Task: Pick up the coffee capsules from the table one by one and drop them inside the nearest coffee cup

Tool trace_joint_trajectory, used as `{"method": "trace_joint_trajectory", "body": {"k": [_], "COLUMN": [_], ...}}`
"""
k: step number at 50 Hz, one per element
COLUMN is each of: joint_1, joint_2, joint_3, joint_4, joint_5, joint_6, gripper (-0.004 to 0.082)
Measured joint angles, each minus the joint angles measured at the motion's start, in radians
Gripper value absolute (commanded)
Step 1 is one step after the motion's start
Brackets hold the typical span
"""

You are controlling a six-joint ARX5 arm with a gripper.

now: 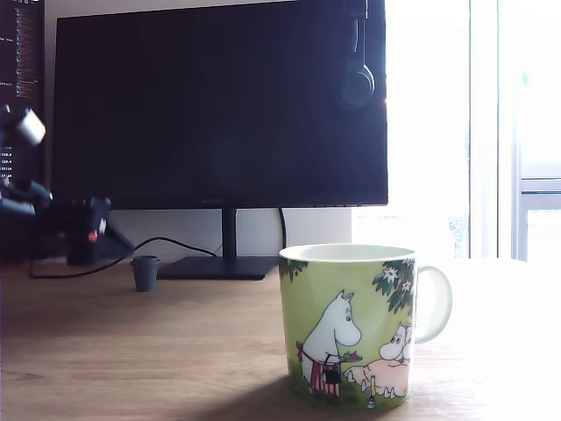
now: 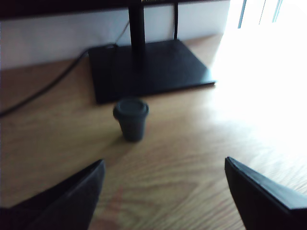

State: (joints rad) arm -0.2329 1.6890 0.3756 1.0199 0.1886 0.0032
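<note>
Fingers [image 2: 72, 201] spread (empty) near unlabelled grey capsule [image 2: 131, 119]

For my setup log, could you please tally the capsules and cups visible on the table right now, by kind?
Dark grey coffee capsule: 1, upright near the monitor stand
Green mug: 1
Mint green capsule: 0 in view
Total: 2

Glossy ceramic mug [image 1: 346, 329], wood-grain table [image 1: 175, 351]
</note>
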Motion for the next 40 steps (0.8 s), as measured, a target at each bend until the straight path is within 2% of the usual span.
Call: {"method": "trace_joint_trajectory", "body": {"k": [14, 40], "joint_1": [0.000, 0.021], "joint_2": [0.118, 0.287], "joint_3": [0.072, 0.256], "joint_4": [0.055, 0.034], "joint_5": [0.000, 0.011], "joint_6": [0.000, 0.000], "gripper": [0.0727, 0.0727]}}
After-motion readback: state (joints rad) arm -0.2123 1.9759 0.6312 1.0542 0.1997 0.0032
